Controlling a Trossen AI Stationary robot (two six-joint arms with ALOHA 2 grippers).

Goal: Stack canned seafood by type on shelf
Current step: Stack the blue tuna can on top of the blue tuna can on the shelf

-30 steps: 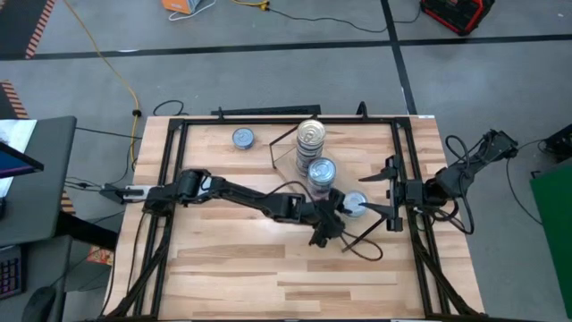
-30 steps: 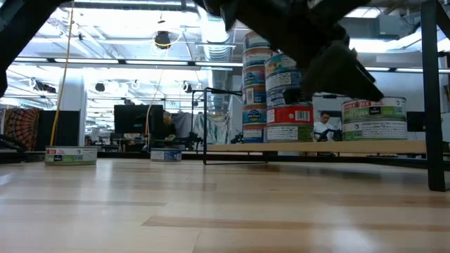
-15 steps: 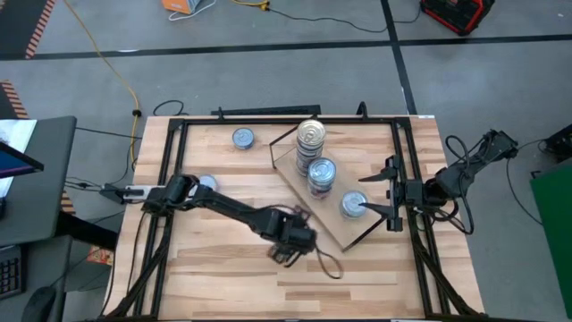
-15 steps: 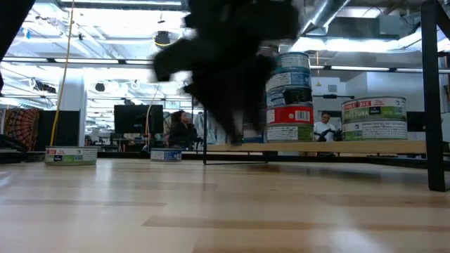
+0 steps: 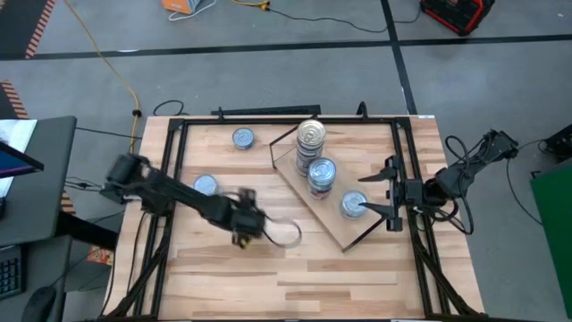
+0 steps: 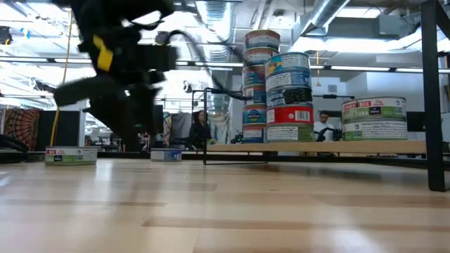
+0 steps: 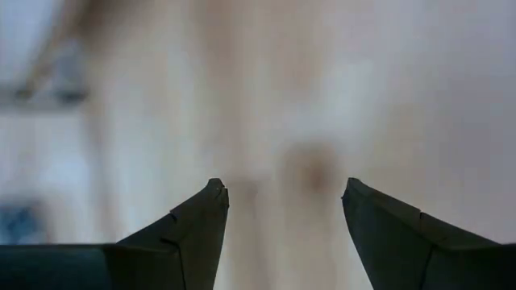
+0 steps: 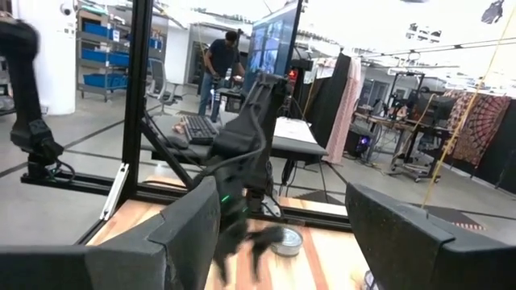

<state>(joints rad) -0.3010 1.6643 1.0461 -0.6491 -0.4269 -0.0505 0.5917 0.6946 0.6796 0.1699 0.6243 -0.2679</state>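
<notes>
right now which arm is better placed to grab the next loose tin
Left. Its open, empty gripper is over the table near the loose tin; the right gripper waits at the right edge, beyond the shelf.

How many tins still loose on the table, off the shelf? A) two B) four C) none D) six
A: the high view shows just two tins off the shelf, one near the table's far edge and one by the left arm; the rest stand stacked on the shelf.
</notes>
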